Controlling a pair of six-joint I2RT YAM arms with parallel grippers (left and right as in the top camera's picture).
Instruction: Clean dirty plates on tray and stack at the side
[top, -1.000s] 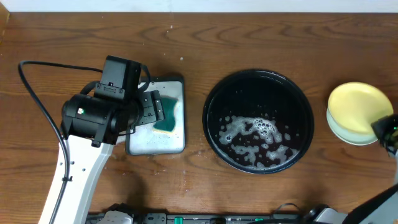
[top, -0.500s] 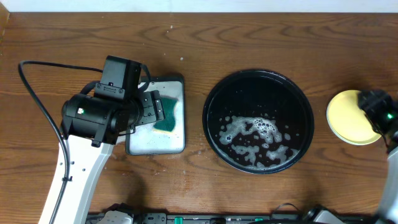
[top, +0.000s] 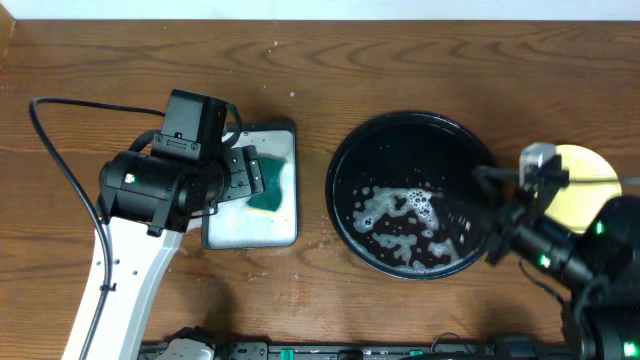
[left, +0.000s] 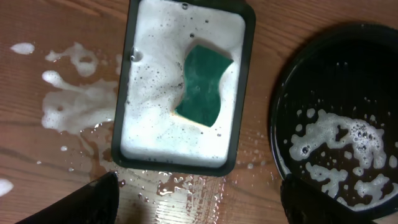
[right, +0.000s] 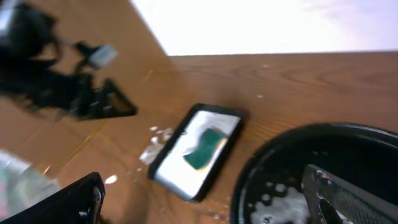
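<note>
The black tray holds only soapy foam and no plate. A yellow plate rests on the table right of the tray, partly covered by my right arm. My right gripper hovers open above the tray's right rim, empty; its wrist view is blurred and shows the tray between wide-apart fingers. My left gripper hangs open and empty over the sponge dish. Its fingertips stand far apart above wet wood below the dish.
A green sponge lies in the foamy white dish, also clear in the left wrist view. Spilled suds and water wet the table left of and below the dish. A black cable loops at the far left.
My right gripper has opened and let go of the yellow plate, then swung left from the plate to the tray's right rim. The left arm has stayed still.
</note>
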